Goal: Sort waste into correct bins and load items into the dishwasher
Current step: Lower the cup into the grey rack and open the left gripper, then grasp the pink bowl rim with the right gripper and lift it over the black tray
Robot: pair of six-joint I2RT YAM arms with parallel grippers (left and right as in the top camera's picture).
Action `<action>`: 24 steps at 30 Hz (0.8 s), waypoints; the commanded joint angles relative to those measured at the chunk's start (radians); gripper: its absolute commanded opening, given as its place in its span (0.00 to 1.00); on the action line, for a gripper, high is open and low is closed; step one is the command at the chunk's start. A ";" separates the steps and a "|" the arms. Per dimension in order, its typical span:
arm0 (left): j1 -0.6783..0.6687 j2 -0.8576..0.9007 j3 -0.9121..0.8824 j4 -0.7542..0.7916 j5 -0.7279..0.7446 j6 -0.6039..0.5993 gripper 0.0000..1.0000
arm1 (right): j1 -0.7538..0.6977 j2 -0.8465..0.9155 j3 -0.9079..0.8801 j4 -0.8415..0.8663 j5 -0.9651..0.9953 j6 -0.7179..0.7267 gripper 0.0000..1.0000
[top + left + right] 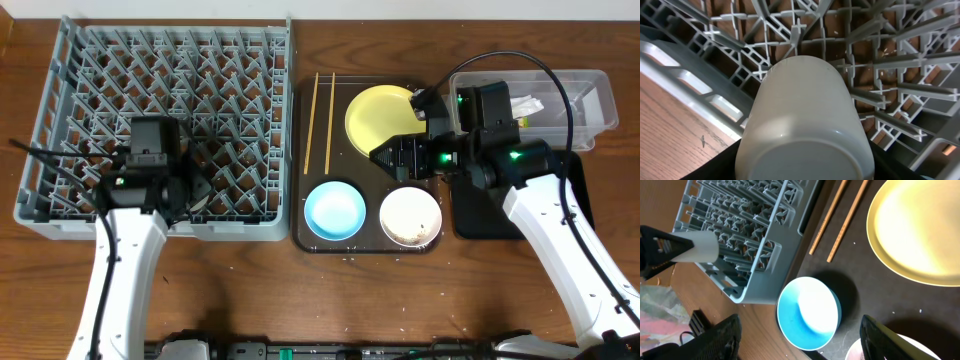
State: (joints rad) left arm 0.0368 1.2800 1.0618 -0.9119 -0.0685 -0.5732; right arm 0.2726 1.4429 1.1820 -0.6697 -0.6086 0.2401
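Note:
My left gripper (802, 172) is shut on a white cup (800, 110), held bottom toward the camera over the front part of the grey dish rack (150, 90). The cup also shows in the right wrist view (702, 250). My right gripper (805, 345) is open and empty above the near edge of the yellow plate. On the brown tray (360, 172) lie two chopsticks (320, 120), the yellow plate (378, 118), the blue bowl (334, 210) and a white bowl (410, 215) with scraps in it. The wrapper packet is out of view.
A clear tub (590, 90) at the back right holds a crumpled white napkin (527, 105). A black tray (475, 215) lies right of the brown tray, partly under my right arm. The rack's pegs (900, 60) stand close around the cup.

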 commanded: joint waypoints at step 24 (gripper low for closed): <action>0.003 -0.286 0.101 0.034 0.644 0.373 0.86 | 0.286 0.028 -0.008 -0.233 0.603 0.140 0.47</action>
State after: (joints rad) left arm 0.0376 1.0554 1.1412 -0.8715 0.4435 -0.3107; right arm 0.5014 1.4483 1.1816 -0.8883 -0.1909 0.2825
